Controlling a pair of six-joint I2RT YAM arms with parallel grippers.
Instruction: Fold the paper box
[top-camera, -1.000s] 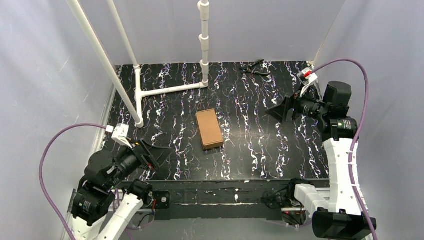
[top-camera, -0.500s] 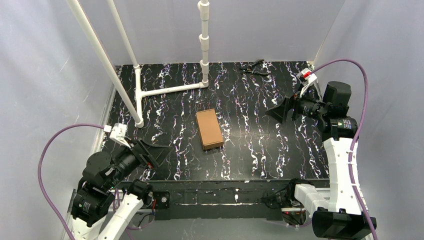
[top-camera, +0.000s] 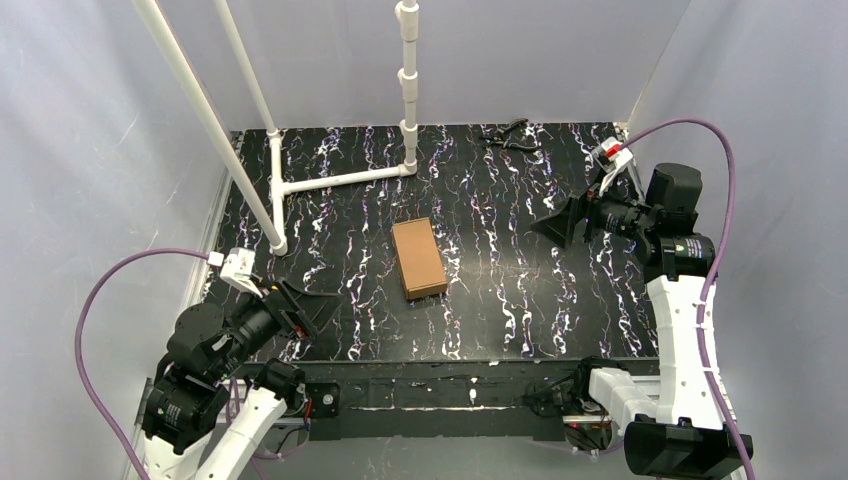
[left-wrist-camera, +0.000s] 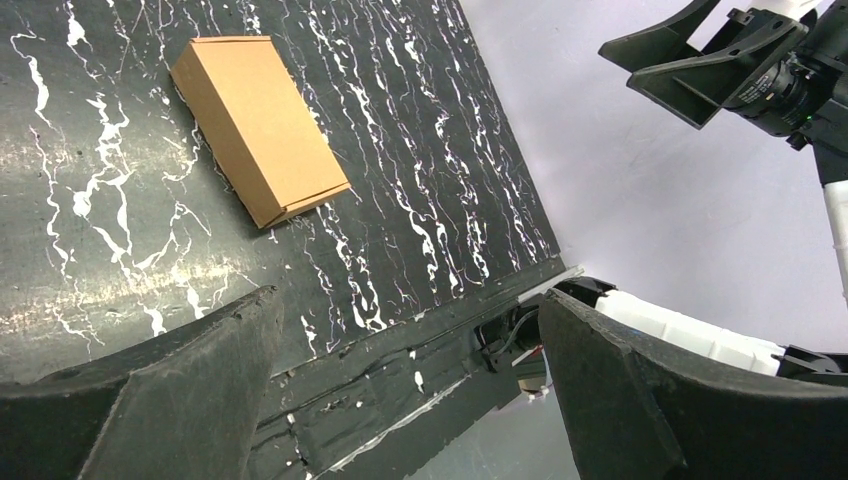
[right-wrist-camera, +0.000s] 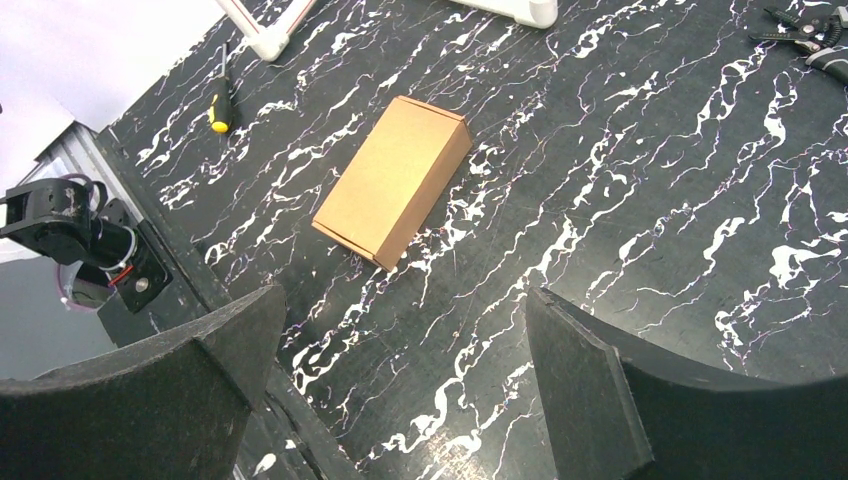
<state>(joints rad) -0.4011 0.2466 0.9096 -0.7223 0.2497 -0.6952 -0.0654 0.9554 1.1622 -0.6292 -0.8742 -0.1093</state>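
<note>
Near edge: left arm was held up at its own corner, left jaws wide, nothing between them. Right arm was raised over the right side of the bench, right jaws wide too and empty.

Mid-bench: the paper box lay flat, a closed brown block, well apart from both sets of jaws, its long side running away from me at a slight angle. My left wrist view showed a thin lip along its near end. I judged the folding done, or all but done.

If that end flap wanted seating, I reckoned it best to pin the far end lightly with one set of jaws. The other would push the flap in square, low and slow, so the light card neither slid on the slick bench nor creased.

Elsewhere: a screwdriver near the foot of the white pipe frame, pliers at the back edge, all well apart from the box.
</note>
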